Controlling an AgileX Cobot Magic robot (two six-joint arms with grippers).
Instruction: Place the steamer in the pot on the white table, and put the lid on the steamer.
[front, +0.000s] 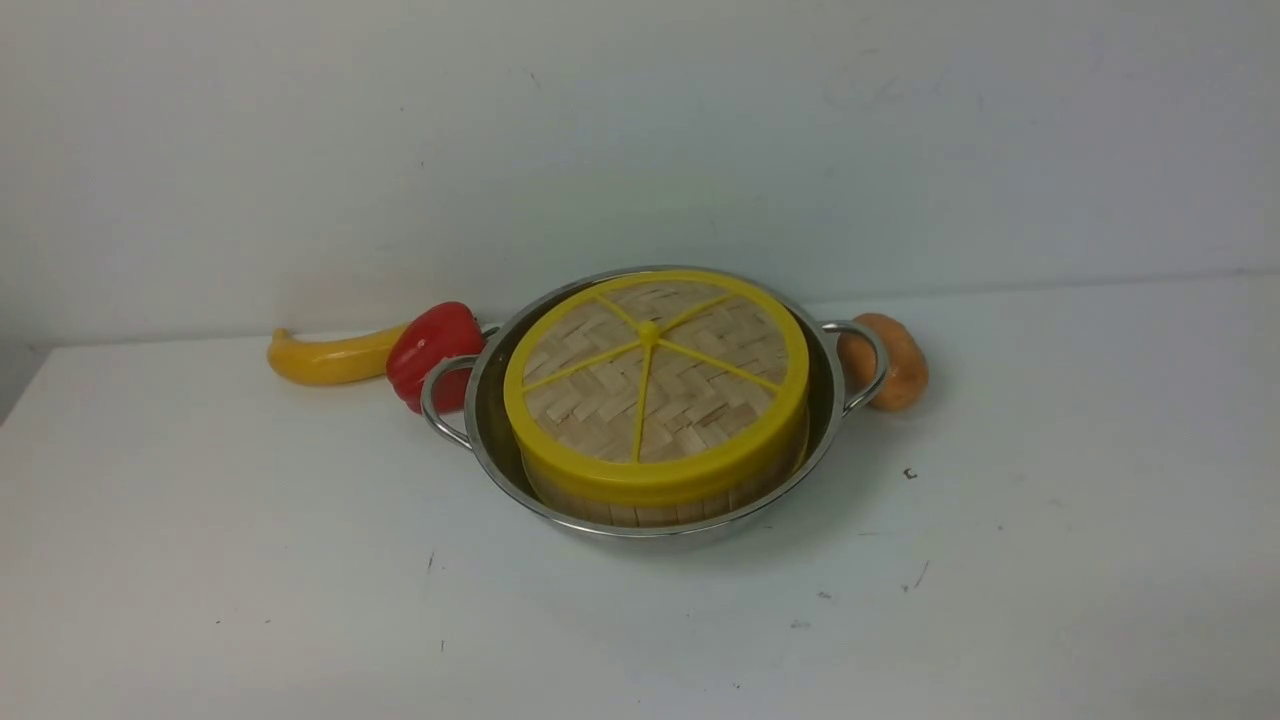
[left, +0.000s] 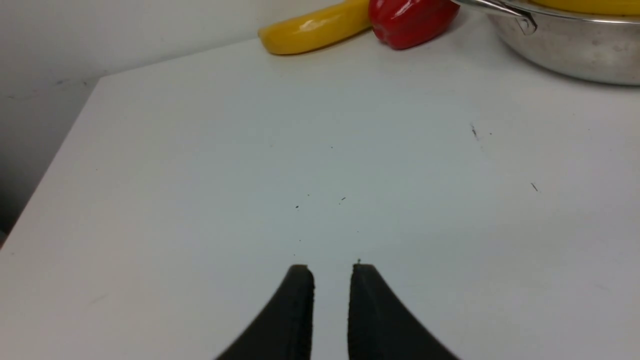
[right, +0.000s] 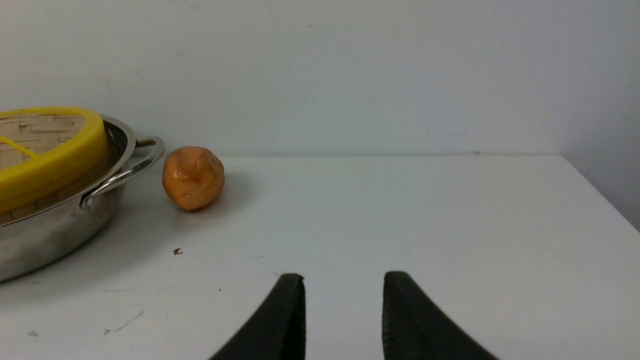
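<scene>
The task looks finished, as far as these views show. The pot stands on the white surface, and inside it sits the steamer, its pale slatted wall showing just below the yellow band and a ring of bare steel visible around it on the pot's inner wall. The lid lies on top of the steamer, its yellow rim flush all round and its spokes meeting at the central knob; it looks level and centred, with no overhang to one side. The steamer's contents are hidden under the lid. Beside the pot's left handle lie a red bell pepper and, further out, a yellow banana; just beyond the pot's right handle rests a brown potato. Neither arm shows in the front view. The left gripper hovers over bare surface well apart from the pot, jaws a narrow gap apart and holding nothing. The right gripper is likewise off to the pot's other side, jaws parted more widely and empty. Nothing appears left to do beyond parking the arms.
</scene>
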